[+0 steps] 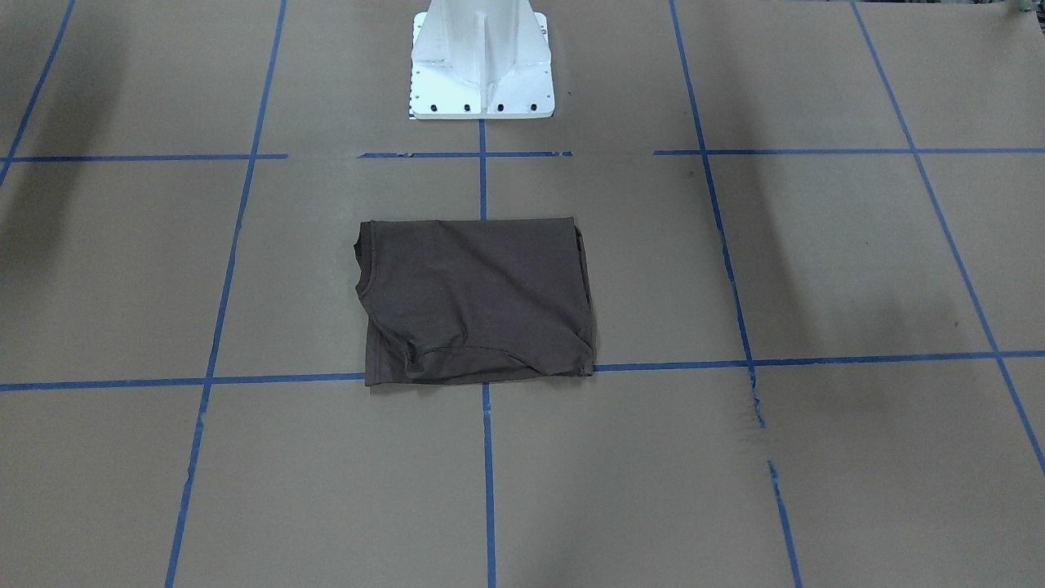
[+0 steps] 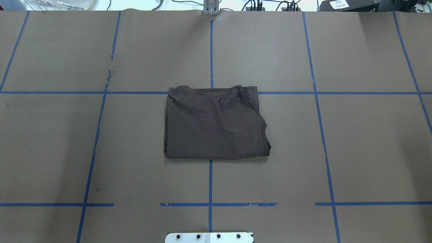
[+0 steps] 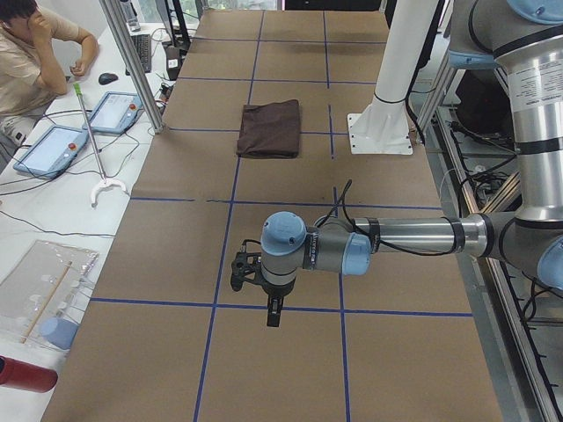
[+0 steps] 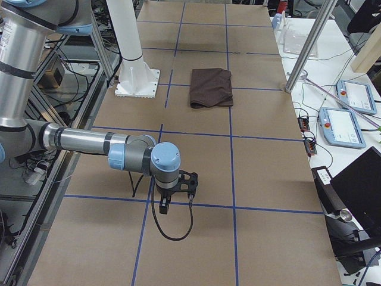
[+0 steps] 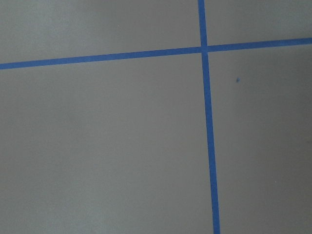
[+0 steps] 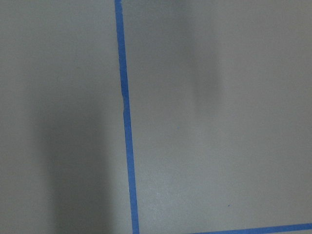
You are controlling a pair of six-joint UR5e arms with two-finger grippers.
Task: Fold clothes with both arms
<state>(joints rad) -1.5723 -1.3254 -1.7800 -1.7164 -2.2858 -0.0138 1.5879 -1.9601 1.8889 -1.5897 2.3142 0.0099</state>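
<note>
The clothes, one dark brown T-shirt (image 2: 214, 125), lie folded into a flat rectangle at the middle of the brown paper table, in front of the pedestal, also seen in the front-facing view (image 1: 478, 302). Nothing touches them. In the left side view my left gripper (image 3: 274, 315) hangs well above bare table near that end, far from the T-shirt (image 3: 270, 129). In the right side view my right gripper (image 4: 164, 207) hovers well above the other end, far from the T-shirt (image 4: 211, 87). I cannot tell whether either is open or shut. Both wrist views show only paper and blue tape.
The white pedestal base (image 1: 482, 65) stands just behind the shirt. Blue tape lines grid the paper. A side bench carries pendant tablets (image 3: 53, 145) and a seated person (image 3: 35, 53). A metal post (image 4: 306, 47) rises at the table's far edge.
</note>
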